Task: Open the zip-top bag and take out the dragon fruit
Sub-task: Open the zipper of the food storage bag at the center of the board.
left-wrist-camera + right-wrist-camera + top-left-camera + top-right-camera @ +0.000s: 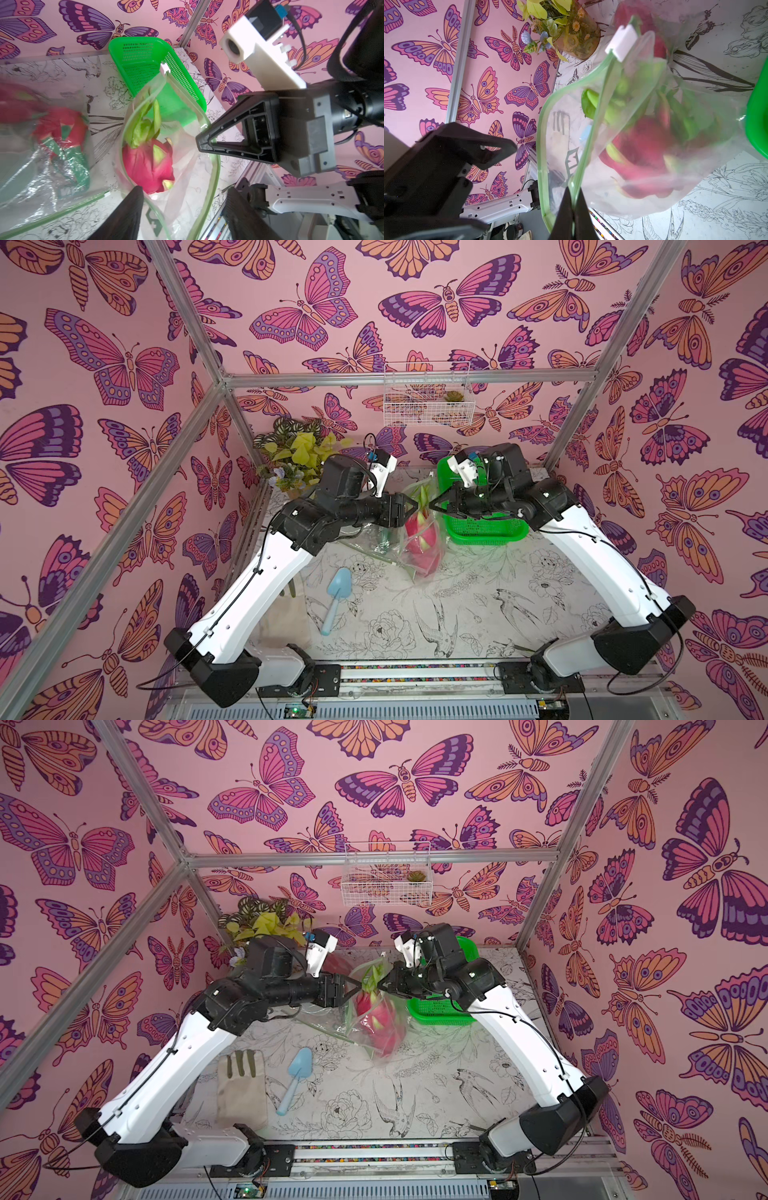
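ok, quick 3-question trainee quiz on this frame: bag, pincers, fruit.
1. True or false: the right pincer is shut on the zip-top bag's green rim.
2. The left pincer is: A) shut on the slider B) open at the bag mouth C) holding the blue scoop.
3. Fill in: the dragon fruit is ___ the bag.

Key: 1 true; 2 B; 3 inside.

Pink butterfly-print walls (124,364) framed by aluminium struts (407,379); white wire basket (428,393) at twelve o'clock; flower-sketched white tabletop (478,605)
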Action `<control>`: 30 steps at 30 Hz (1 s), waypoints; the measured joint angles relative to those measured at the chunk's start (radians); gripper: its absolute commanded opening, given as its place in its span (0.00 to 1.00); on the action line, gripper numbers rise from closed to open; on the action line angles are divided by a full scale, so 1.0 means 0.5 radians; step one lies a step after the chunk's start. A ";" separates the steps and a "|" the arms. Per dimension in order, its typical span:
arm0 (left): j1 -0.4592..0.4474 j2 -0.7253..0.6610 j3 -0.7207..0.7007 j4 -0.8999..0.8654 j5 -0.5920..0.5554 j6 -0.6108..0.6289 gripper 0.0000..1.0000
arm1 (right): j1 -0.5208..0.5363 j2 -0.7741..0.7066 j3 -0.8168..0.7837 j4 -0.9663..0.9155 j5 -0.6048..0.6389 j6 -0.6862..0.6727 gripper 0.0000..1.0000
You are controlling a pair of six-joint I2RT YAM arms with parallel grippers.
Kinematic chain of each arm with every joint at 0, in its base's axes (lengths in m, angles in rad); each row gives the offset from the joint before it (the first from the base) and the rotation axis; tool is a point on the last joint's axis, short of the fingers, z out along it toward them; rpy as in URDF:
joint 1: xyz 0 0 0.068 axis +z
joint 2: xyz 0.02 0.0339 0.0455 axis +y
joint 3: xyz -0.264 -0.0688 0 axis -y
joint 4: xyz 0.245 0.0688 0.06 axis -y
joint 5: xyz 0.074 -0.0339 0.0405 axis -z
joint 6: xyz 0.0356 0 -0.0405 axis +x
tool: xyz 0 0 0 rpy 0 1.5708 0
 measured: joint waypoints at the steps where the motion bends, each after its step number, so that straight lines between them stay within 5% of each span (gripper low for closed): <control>1: -0.001 0.018 0.027 -0.009 -0.014 0.024 0.47 | 0.002 0.003 0.000 -0.021 0.001 -0.017 0.00; 5: -0.029 0.105 0.130 -0.045 -0.024 0.097 0.31 | 0.003 0.018 -0.009 -0.050 -0.002 -0.050 0.00; 8: -0.064 0.164 0.145 -0.056 -0.005 0.117 0.29 | 0.003 0.018 -0.045 -0.047 -0.016 -0.053 0.00; 19: -0.098 0.408 0.144 -0.104 -0.042 0.161 0.42 | 0.005 0.017 -0.155 0.081 -0.076 -0.044 0.00; 30: -0.092 0.538 0.144 -0.108 -0.293 0.227 0.43 | 0.011 -0.043 -0.261 0.163 -0.134 -0.037 0.00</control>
